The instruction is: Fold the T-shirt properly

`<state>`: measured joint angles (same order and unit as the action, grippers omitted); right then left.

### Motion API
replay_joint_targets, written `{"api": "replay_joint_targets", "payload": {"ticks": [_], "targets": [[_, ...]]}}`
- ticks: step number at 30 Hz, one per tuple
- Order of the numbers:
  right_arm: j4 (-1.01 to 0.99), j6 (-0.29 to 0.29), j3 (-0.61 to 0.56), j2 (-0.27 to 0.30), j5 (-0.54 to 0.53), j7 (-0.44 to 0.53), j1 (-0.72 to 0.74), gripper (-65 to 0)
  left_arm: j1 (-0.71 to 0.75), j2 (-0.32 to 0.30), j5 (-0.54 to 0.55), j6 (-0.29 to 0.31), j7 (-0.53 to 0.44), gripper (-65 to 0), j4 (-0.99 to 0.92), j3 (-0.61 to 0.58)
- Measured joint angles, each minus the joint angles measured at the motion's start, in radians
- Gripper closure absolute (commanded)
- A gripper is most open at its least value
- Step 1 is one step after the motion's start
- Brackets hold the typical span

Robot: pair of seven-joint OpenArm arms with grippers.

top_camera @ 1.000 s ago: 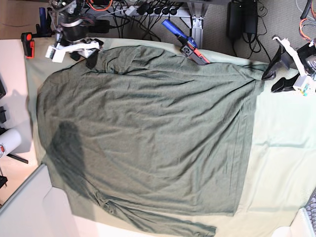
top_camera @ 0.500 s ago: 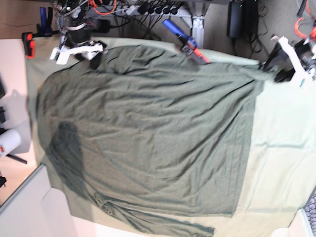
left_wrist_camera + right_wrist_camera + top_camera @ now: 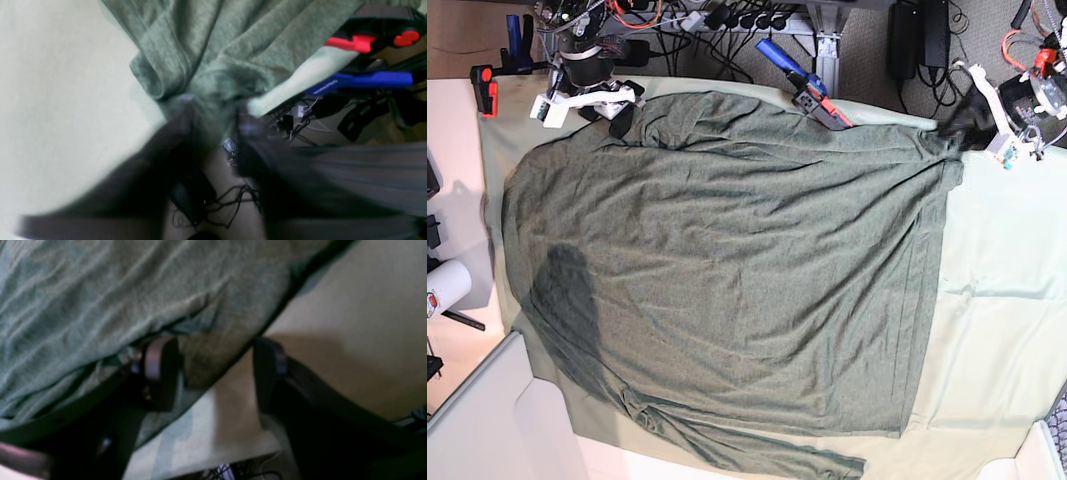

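Note:
The dark olive-green T-shirt (image 3: 727, 270) lies spread flat on the mint-green table cloth (image 3: 997, 320). My left gripper (image 3: 962, 125) is at the shirt's far right corner. In the left wrist view, the left gripper (image 3: 215, 113) is shut on bunched shirt fabric (image 3: 213, 66). My right gripper (image 3: 617, 118) is at the shirt's far left edge. In the right wrist view, the right gripper (image 3: 213, 370) is open. One of its fingers (image 3: 160, 370) touches the shirt (image 3: 100, 306). The shirt's edge lies between the jaws.
A blue and red clamp (image 3: 802, 85) grips the table's far edge beside the shirt, and it also shows in the left wrist view (image 3: 360, 81). A red clamp (image 3: 485, 88) is at the far left. A white roll (image 3: 442, 285) lies to the left. Cables (image 3: 727, 18) run behind the table.
My left gripper moved left from beside the shirt onto its far right corner and shut on it. My right gripper shifted slightly right along the far left edge.

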<state>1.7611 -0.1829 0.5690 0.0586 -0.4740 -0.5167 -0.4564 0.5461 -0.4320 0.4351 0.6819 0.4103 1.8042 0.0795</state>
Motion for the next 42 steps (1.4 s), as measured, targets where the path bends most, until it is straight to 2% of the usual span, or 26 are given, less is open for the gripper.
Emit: {"api": "replay_joint_targets", "payload": {"ticks": [5, 8, 10, 12, 16, 17, 21, 25, 33, 42], "targets": [[0.000, 0.000, 0.000, 0.000, 0.000, 0.000, 0.000, -35.4, -0.001, 0.000, 0.005, 0.000, 0.043, 0.0, 0.002, 0.000], [0.000, 0.000, 0.000, -0.002, 0.000, 0.000, 0.000, -35.3, 0.005, 0.000, 0.064, 0.000, 0.127, 0.0, 0.030, 0.000], [0.000, 0.000, 0.000, -0.013, -0.008, 0.003, 0.000, -34.6, 0.008, 0.000, 0.086, 0.000, 0.137, 0.0, 0.065, 0.000], [0.000, 0.000, 0.000, -0.024, -0.025, 0.005, 0.002, -26.2, 0.013, 0.000, 0.089, 0.000, 0.135, 0.0, 0.095, 0.000], [0.000, 0.000, 0.000, -0.040, -0.031, 0.004, 0.002, -1.1, 0.023, 0.000, 0.089, 0.000, 0.137, 0.0, 0.122, 0.000], [0.000, 0.000, 0.000, -0.040, -0.026, 0.005, 0.002, 0.0, 0.025, 0.000, 0.089, 0.000, 0.142, 0.0, 0.122, 0.000], [0.000, 0.000, 0.000, -0.021, 0.013, 0.010, 0.002, 0.0, 0.024, -0.004, 0.093, 0.000, 0.163, 0.0, 0.124, 0.000], [0.019, -0.001, 0.028, -0.005, 0.010, -0.031, -0.008, 0.0, 0.039, -0.042, 0.151, 0.000, 0.214, 0.0, 0.158, 0.001], [0.125, -0.008, 0.168, 0.017, -0.064, -0.057, -0.014, 0.0, 0.083, -0.047, 0.240, 0.000, 0.217, 0.0, 0.296, 0.110], [0.143, -0.011, 0.175, 0.044, -0.061, -0.061, 0.054, 0.0, -0.031, -0.044, 0.233, 0.006, 0.167, 0.0, 0.283, 0.113]]}}
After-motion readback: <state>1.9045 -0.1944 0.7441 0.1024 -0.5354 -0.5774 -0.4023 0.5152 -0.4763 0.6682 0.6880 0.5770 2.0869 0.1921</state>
